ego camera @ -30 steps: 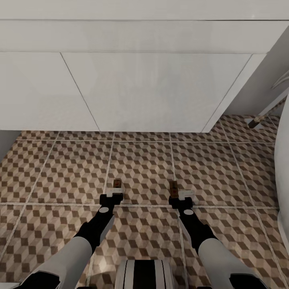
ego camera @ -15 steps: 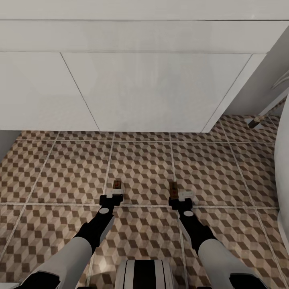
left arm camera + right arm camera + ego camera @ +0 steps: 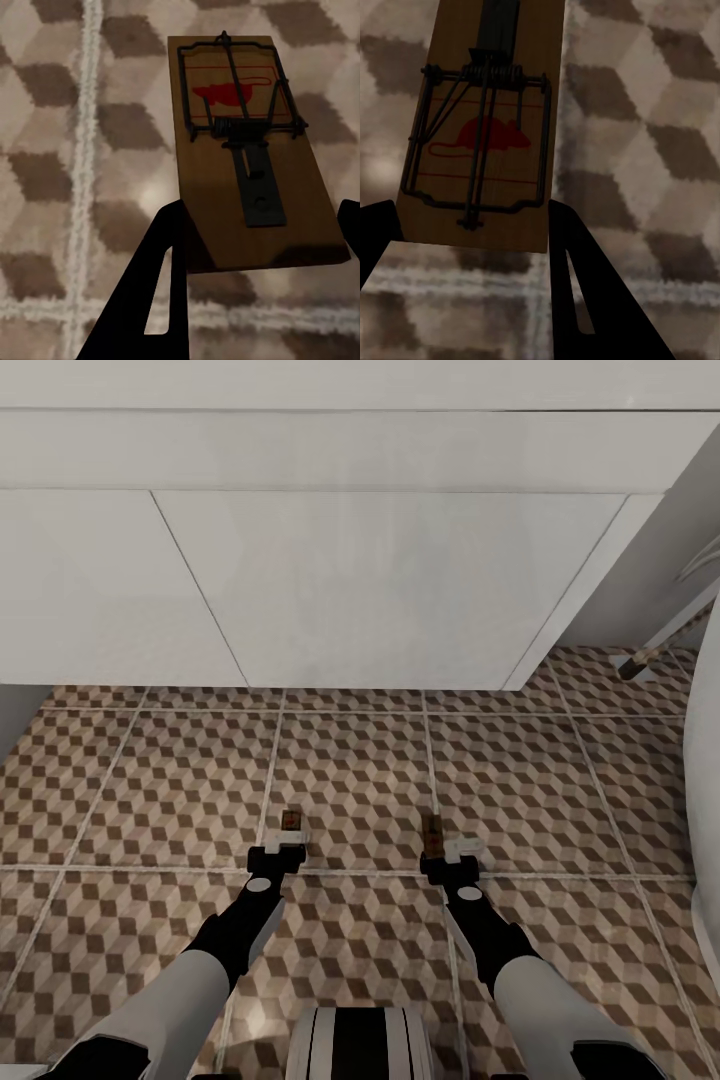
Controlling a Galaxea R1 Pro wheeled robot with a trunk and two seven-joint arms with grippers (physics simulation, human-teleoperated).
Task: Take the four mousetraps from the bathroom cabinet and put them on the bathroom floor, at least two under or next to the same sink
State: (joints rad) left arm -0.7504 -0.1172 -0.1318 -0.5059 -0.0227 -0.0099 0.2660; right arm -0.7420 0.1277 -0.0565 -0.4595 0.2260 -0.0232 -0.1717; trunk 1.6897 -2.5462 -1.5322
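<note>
1. You face the white sink (image 3: pixel 380 590), its plain drawer front hanging above the cube-patterned bathroom floor (image 3: pixel 560 780). Both arms reach low in front of it.
2. Left first: the left gripper (image 3: pixel 277 855) sits just in front of the sink, with the left mousetrap (image 3: pixel 292 821) at its tips. In the left wrist view that left mousetrap (image 3: pixel 251 150) lies between the dark fingers (image 3: pixel 150 292). The jaws look closed to the board's width, with a finger at each side edge.
3. Judged from this, the board is still held above the floor. Lower it, open fully, then lift straight up so a finger does not drag it.
4. To the right along the sink front, the right gripper (image 3: pixel 453 855) has the right mousetrap (image 3: pixel 432 832) at its tips. In the right wrist view the right mousetrap (image 3: pixel 484 127) sits between the fingers (image 3: pixel 585 285); contact cannot be told here.
5. Release likewise and keep both traps beside this sink.
</note>
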